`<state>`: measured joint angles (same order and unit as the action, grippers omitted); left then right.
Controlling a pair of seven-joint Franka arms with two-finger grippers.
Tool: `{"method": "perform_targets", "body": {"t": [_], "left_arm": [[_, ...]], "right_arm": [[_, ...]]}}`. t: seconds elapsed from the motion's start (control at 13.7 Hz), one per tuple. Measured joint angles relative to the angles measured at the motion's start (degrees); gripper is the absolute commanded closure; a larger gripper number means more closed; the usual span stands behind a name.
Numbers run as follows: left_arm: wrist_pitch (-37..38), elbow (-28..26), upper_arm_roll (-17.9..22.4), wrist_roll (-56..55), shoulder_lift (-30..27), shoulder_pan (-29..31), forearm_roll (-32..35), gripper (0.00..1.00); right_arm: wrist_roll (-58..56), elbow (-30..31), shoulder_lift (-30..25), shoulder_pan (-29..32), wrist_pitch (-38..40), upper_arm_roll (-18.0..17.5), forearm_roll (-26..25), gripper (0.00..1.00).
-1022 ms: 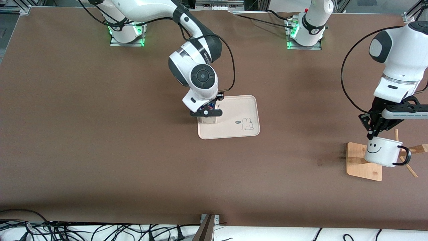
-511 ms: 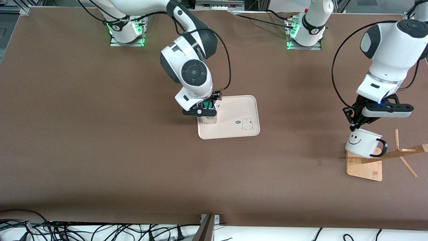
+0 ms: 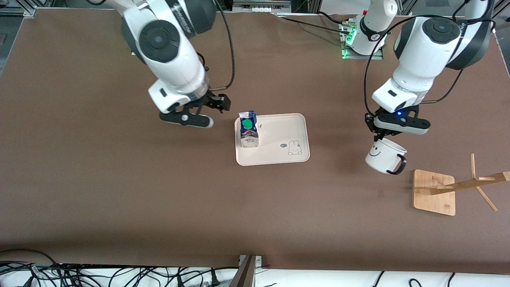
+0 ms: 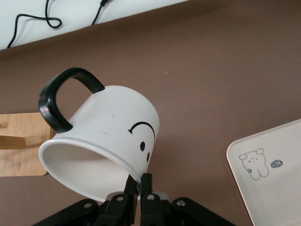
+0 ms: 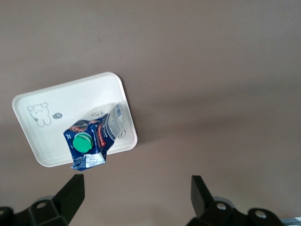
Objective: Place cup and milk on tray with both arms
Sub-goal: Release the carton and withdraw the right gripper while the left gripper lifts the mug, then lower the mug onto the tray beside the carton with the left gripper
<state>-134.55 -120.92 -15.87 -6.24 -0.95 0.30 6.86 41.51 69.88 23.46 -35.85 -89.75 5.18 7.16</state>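
The milk, a blue and white carton with a green cap, stands upright on the cream tray, at the tray's end toward the right arm. My right gripper is open and empty, up over the bare table beside the tray. The right wrist view shows the milk on the tray, well clear of my right gripper. My left gripper is shut on the rim of the cup, held tilted in the air between tray and rack. The smiley cup hangs from my left gripper.
A tan wooden rack base with slanted pegs stands at the left arm's end of the table, nearer to the front camera than the cup. The rabbit drawing marks the tray's free end. Cables lie along the front edge.
My right gripper let go of the milk, opened, and rose away toward the right arm's end. My left gripper carried the cup off the rack toward the tray.
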Motion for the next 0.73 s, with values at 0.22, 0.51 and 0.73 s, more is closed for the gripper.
{"method": "perform_targets", "body": {"t": [0.22,0.51,0.73], "left_arm": [[8.72,2.79,-0.06,-0.24,2.73,-4.64,-0.06,1.00],[11.41,5.65,-0.24,-4.32,8.42,-10.84,-4.53,1.00],[11.83,9.11,-0.22,-4.36,13.71,-14.54,-8.71,1.00]], "right_arm": [[-3.38,-0.02,-2.57,4.43,1.17,0.04,0.00,0.00],[-12.88,0.45,-4.72,13.90,6.88,0.15,0.00,0.00],[-18.59,0.62,-6.08,21.62,10.02,0.19,0.01,0.00]]}}
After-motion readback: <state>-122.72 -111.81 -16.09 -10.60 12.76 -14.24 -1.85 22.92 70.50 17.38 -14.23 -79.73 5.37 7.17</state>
